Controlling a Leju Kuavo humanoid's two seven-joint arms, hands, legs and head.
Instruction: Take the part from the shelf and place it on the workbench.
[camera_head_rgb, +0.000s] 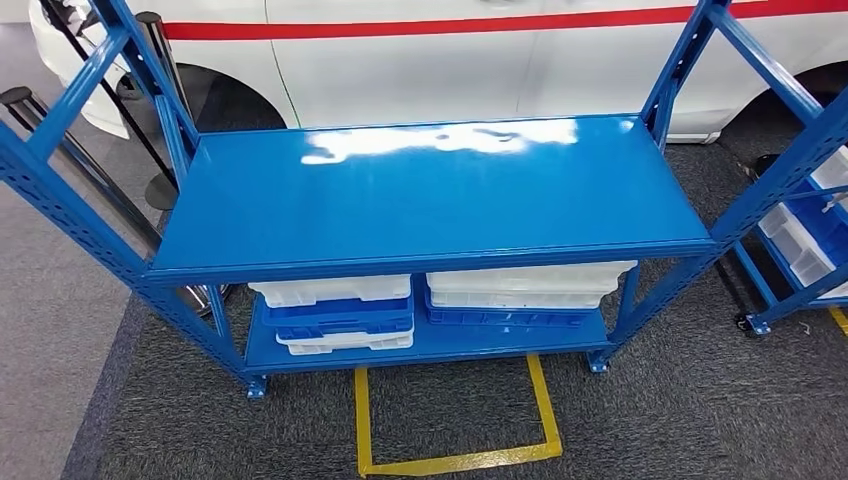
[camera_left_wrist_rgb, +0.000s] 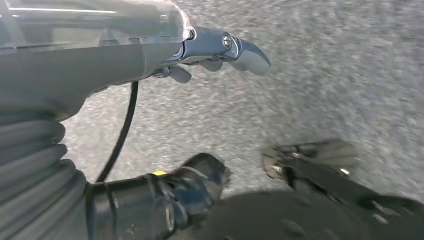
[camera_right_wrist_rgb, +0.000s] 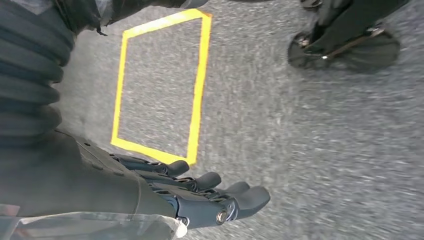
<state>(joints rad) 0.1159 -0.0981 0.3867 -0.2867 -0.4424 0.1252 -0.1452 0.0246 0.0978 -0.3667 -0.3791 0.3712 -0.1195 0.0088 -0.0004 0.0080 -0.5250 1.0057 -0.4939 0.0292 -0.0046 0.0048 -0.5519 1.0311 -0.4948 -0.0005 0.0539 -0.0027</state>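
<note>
From the head view we see one blue shelf (camera_head_rgb: 430, 195) in front of us, its long side running left to right, with a bare shiny top. We cannot tell where the part is; low down sit at least six trays (camera_head_rgb: 335, 316), white and blue, and one yellow tape square (camera_head_rgb: 455, 415) marks the floor. By the left wrist, our left hand (camera_left_wrist_rgb: 220, 50) hangs over carpet, fingers loosely apart, holding nothing. By the right wrist, our right hand (camera_right_wrist_rgb: 210, 192) hangs the same way, near that tape square.
</note>
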